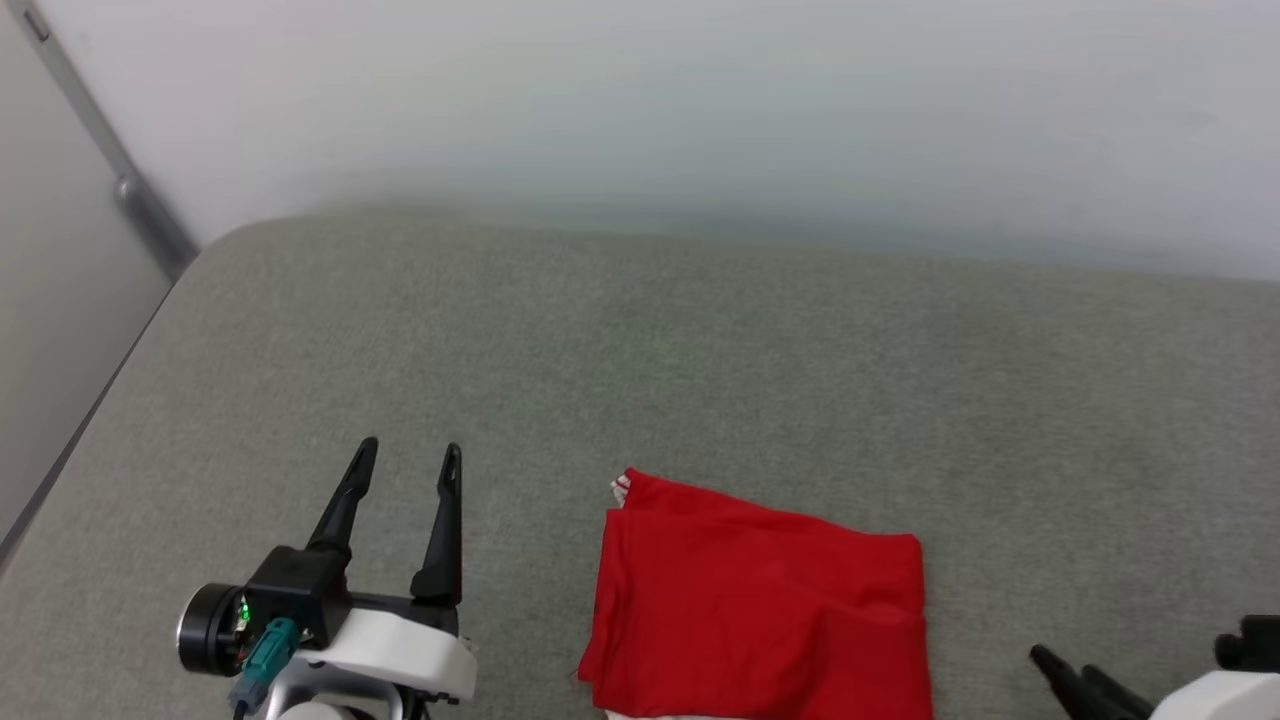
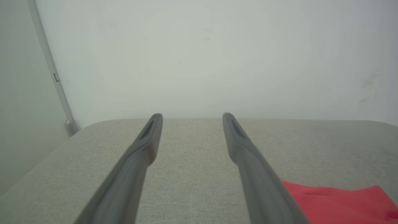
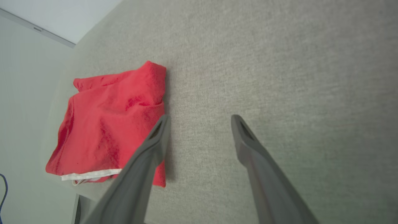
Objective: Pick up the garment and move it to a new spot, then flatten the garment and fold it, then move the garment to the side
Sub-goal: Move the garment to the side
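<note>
So the garment [image 1: 760, 600] is one folded red bundle lying near the front edge of the grey fabric-topped table [image 1: 700, 350], roughly between the two pincers. The head view chops off its near edge, so you have to go to the right wrist view to see the whole thing. Only plain red cloth faces up, plus a thin white strip [image 3: 90, 175] peeking out along the near side and a tiny bit of red-white striped trim [image 1: 621, 488] at the far left corner. Its far edge slants a bit, dropping toward the right. The long axis is hard to call: it looks slightly longer front to back than across, but it's close to square (I wouldn't swear to it). The left pincer [image 1: 410, 448] sits left of the garment and apart from it, with its two fingers spread wide, pointing at the white wall [image 1: 700, 100] and gripping nothing. The right pincer [image 3: 200, 117] is mostly cut off in the head view's lower right corner. From its own wrist view both fingers are spread wide and empty, over bare table just beside the garment's right edge.
</note>
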